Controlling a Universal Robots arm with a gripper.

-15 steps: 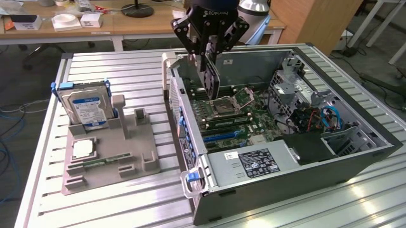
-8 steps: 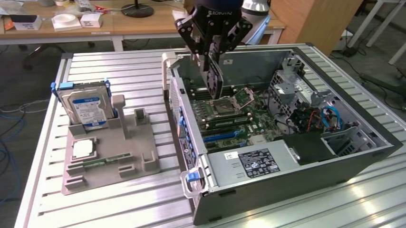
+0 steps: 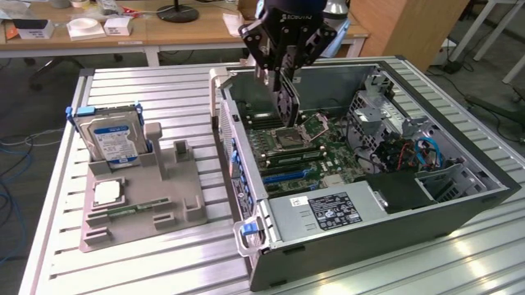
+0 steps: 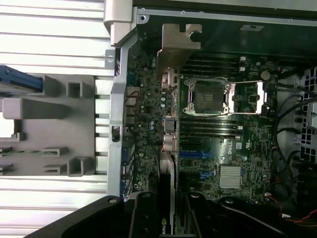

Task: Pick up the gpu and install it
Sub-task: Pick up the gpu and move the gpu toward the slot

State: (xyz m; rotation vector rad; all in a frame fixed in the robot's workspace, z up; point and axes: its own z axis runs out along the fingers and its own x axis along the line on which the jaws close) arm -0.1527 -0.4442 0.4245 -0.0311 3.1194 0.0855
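gpu (image 3: 287, 101) hangs on edge from the gripper (image 3: 279, 77), which pinches it by its two flat faces and holds it clear of the board, above the open computer case (image 3: 394, 239). We judge the hold narrow for so long a card: any swing could tilt it, and its silver bracket (image 4: 179, 39) could snag on the case wall. Beneath lies the motherboard (image 4: 148, 114), and the open CPU socket (image 4: 208, 96) sits well below and to the side of the card, so a slip or a crooked descent could damage it. A little farther are the blue slots (image 4: 198, 154), which a skewed edge could miss or jam. Well apart on the table (image 3: 164, 264), the grey tray (image 3: 156, 196) with the hard drive (image 3: 115, 138) poses no hazard that we see
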